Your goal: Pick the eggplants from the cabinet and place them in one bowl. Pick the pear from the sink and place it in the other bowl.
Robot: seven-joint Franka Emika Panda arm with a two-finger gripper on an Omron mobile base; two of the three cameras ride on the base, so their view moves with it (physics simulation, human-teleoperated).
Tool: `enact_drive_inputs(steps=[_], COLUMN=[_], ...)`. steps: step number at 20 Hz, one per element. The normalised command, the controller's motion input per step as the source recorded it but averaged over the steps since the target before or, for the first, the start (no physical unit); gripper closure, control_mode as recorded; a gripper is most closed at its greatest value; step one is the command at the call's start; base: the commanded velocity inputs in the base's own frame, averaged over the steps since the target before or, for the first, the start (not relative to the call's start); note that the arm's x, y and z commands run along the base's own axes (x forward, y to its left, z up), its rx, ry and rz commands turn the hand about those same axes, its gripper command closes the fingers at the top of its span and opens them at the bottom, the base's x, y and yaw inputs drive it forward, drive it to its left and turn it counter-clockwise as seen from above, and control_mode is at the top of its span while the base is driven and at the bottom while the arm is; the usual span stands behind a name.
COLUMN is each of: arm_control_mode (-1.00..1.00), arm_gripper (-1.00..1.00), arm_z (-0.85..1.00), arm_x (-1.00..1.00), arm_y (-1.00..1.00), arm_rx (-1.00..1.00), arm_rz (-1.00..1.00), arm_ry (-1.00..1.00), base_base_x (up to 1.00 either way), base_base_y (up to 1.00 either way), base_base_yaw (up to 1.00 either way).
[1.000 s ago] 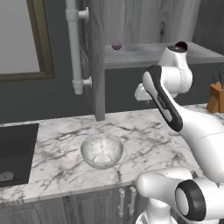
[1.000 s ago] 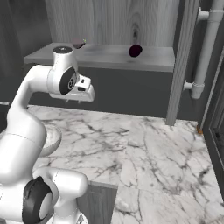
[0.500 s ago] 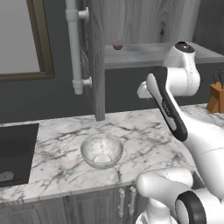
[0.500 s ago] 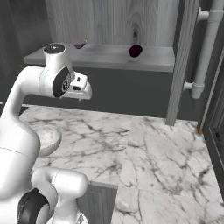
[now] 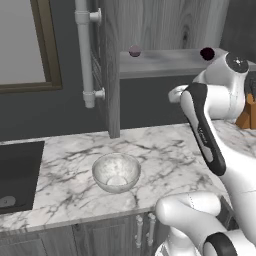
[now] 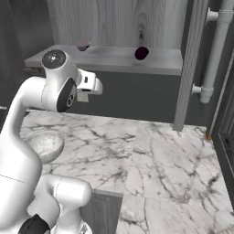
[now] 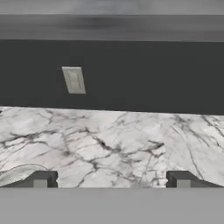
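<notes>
**Gripper spread and empty over the counter**

The gripper (image 7: 111, 179) is spread wide, its two dark tips far apart at the bottom of the hand view with nothing between them. It looks level across the marble counter (image 7: 131, 140) at the dark back wall, where a small pale outlet plate (image 7: 73, 80) sits; no writing can be read on it.

The arm rises from the base, bends sharply at an elbow raised just below shelf height, and carries the hand out in front of the dark wall under the cabinet (image 5: 165, 30). From the left base view the hand itself is partly hidden behind the arm, but the right base view shows it plainly, well above the counter.

Two eggplants lie on the cabinet shelf (image 6: 114, 57), above the gripper and well apart from each other: one eggplant (image 6: 141, 53) towards the door side, the second eggplant (image 6: 83, 45) close to the arm's top joint in the right base view. Neither touches the gripper.

The pale bowl (image 5: 116, 172) stands on the counter below, lower than the hand and to the arm's left. The sink (image 5: 17, 175) lies at the counter's left end, with its round drain (image 5: 6, 201) showing.

No labels or brands are legible anywhere.
</notes>
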Motion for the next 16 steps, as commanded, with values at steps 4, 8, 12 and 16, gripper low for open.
enact_drive_inputs(steps=[4,8,12,16], arm_control_mode=[-1.0,-1.0,-1.0,-1.0], arm_gripper=[-1.0,-1.0,-1.0,-1.0], arm_z=[0.18,0.68,0.62,0.19], arm_x=[0.6,0.29,-0.19,0.09], arm_y=[-0.18,-0.14,0.0,-0.07], arm_rx=[0.0,0.0,0.0,0.0], arm_rz=[0.0,-0.06,-0.04,-0.08], arm_ry=[-0.24,-0.11,0.17,0.24], base_base_x=[0.0,0.0,0.0,0.0], base_base_y=[0.0,0.0,0.0,0.0], base_base_yaw=[0.0,0.0,0.0,0.0])
